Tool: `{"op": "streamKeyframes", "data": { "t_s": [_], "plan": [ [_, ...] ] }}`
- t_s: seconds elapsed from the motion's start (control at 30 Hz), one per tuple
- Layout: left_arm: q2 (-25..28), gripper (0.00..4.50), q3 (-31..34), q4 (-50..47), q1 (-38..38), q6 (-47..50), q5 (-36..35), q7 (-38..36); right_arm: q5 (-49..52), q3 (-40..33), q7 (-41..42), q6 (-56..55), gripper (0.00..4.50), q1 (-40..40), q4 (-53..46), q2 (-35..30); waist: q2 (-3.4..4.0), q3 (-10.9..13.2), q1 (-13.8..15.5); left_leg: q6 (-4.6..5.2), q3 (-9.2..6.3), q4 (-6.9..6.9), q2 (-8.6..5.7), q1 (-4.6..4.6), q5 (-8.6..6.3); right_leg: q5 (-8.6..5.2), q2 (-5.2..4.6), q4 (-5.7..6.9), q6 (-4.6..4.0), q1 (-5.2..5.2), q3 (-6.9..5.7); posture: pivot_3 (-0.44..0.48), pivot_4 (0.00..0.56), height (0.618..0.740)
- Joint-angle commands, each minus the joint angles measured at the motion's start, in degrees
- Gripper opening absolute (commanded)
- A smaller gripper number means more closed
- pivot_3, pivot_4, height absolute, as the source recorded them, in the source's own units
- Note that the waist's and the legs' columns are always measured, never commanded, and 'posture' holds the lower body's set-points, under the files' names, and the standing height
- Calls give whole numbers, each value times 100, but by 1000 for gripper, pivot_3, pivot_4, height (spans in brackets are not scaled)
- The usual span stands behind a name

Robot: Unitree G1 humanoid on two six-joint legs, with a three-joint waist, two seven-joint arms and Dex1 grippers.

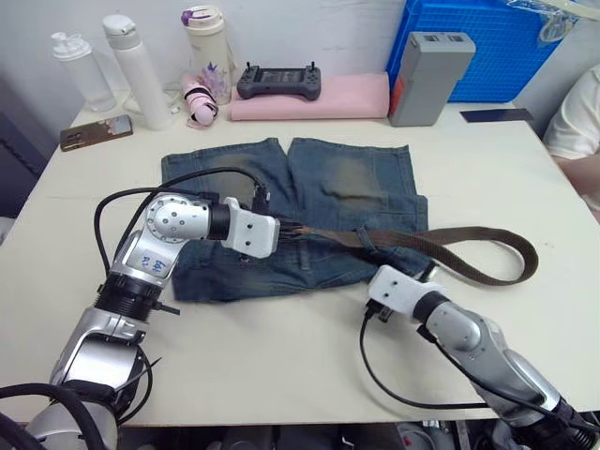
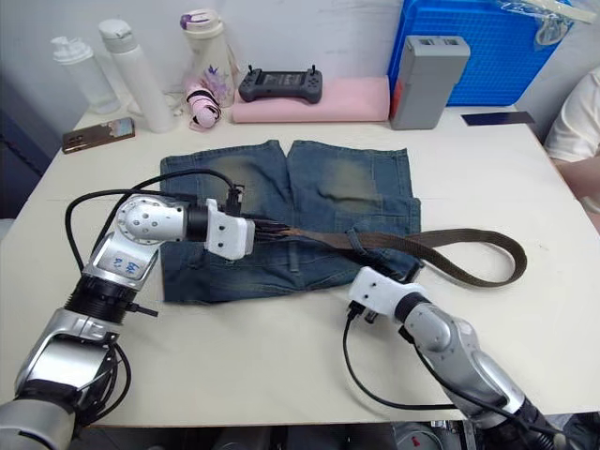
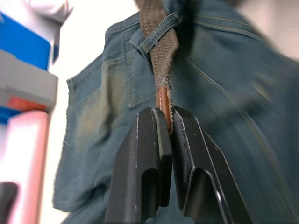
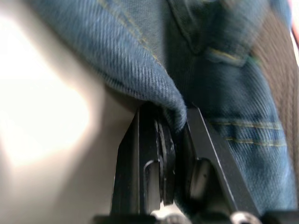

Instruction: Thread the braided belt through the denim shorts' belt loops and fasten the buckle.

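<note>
Cream table (image 1: 281,356) carries the denim shorts (image 1: 347,178), laid flat at centre. Behind them stand bottles (image 1: 136,66), a pink cloth (image 1: 309,98), a grey box (image 1: 427,77) and a blue crate (image 1: 487,47). Left gripper (image 3: 164,122) pinches the braided belt (image 1: 469,246) at its tapered tip, just past a belt loop (image 3: 159,33) the strap runs through. Belt trails right in an open curve. Right gripper (image 4: 175,128) clamps what looks like the waistband edge; blur limits certainty.
</note>
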Motion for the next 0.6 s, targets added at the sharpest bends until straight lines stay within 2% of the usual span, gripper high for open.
{"op": "streamKeyframes", "data": {
  "t_s": [0.03, 0.13, 0.33, 0.5, 0.6],
  "plan": [
    [144, 0, 245, -110, 153, -408, -66, 215, -251, -687, 4, 415, 25, 208, 432, -251, 0, 0, 10, 0, -2, 0, -2, -6, 0, 0, 0, -1, 0, -4, -1, 0, 150, 705],
    [77, 0, 236, -89, 228, -633, 92, 481, -262, -931, 90, 339, 25, 247, 531, -329, 0, 0, 13, 0, -8, 4, -5, -40, 0, 2, 0, -5, 3, -24, -11, 0, 150, 705],
    [-138, 0, 136, -123, 319, -767, 375, 1013, -231, -1028, 294, 348, 25, 323, 510, -237, 0, 0, -1, 2, -8, 3, -7, -41, 1, 3, 1, -8, 6, -23, -12, 0, 150, 705],
    [-155, 0, 99, -302, 541, -795, 412, 1188, 321, -1411, 595, 663, 25, 336, 62, 152, 0, 0, 9, 2, -10, 2, -6, -41, 1, 3, 1, -8, 7, -23, -15, 0, 150, 705],
    [-133, 0, 52, -428, 737, -1008, 437, 1226, 1241, -2094, 965, 1217, 1195, 139, -464, 612, 1, 1, -18, 2, -11, 1, -4, -41, 1, 3, 3, -9, 7, -23, -16, 0, 150, 705]
  ]
}}
